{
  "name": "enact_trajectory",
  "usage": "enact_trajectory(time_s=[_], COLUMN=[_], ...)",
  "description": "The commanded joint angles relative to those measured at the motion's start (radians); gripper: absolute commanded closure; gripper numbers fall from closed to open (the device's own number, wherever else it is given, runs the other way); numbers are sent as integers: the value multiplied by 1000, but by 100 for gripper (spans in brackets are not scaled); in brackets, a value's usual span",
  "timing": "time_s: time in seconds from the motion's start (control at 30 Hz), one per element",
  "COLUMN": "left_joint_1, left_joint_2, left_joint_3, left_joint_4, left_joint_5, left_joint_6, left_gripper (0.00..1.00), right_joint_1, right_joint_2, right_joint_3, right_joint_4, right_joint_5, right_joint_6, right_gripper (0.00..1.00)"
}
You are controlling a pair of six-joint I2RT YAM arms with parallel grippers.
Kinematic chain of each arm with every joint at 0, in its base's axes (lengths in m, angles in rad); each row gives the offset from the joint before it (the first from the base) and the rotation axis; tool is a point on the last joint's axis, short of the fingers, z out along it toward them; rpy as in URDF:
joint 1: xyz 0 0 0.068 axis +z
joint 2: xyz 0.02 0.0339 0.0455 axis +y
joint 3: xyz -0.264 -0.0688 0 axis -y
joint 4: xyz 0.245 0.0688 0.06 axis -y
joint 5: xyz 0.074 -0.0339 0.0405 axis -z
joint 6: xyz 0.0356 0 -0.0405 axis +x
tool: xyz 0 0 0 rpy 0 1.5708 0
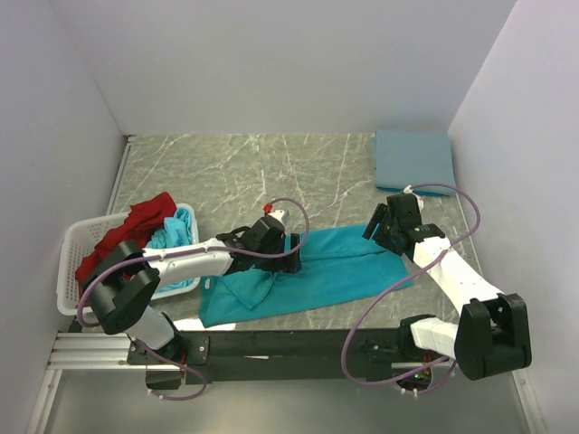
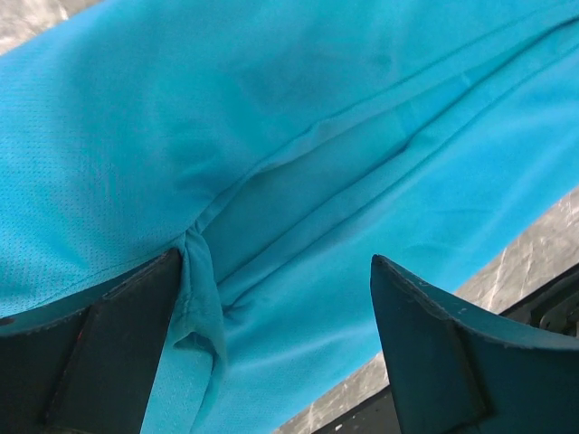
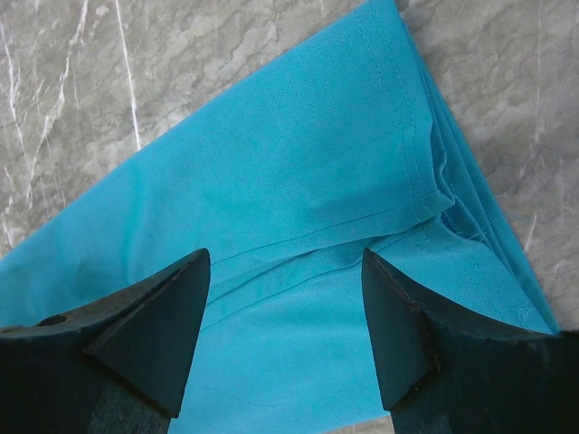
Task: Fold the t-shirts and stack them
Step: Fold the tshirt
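Left gripper (image 2: 276,260) and right gripper (image 3: 285,256) are held apart over the teal t-shirt (image 1: 344,267), so only one layer might get pinched.

Both arms forward, left pincer (image 2: 276,271) and right pincer (image 3: 285,262) low, jaws wide apart

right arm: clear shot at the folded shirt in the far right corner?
Probably yes. The folded shirt lies just beyond the right pincer, which is open and empty, with only bare table between them.
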Motion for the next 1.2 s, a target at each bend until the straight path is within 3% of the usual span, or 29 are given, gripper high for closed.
enact_trajectory(time_s=[0.0, 0.33, 0.77, 1.17], left_joint_1=[-21, -34, -16, 127], left_joint_2=[-2, 4, -163, -183], left_joint_3=[10, -13, 25, -260], left_joint_4=[-8, -59, -179, 130], left_joint_5=[15, -47, -264, -39], left_joint_6=[36, 31, -41, -183], left_gripper=[9, 7, 1, 1], right_joint_1=[3, 1, 3, 41], right_joint_2=[0, 3, 63, 321], right_joint_3=[-1, 17, 80, 129], right_joint_4=[24, 29, 90, 142], right_joint_5=[16, 6, -125, -156], right_joint_6=[-4, -15, -50, -38], right_gripper=[25, 25, 25, 20])
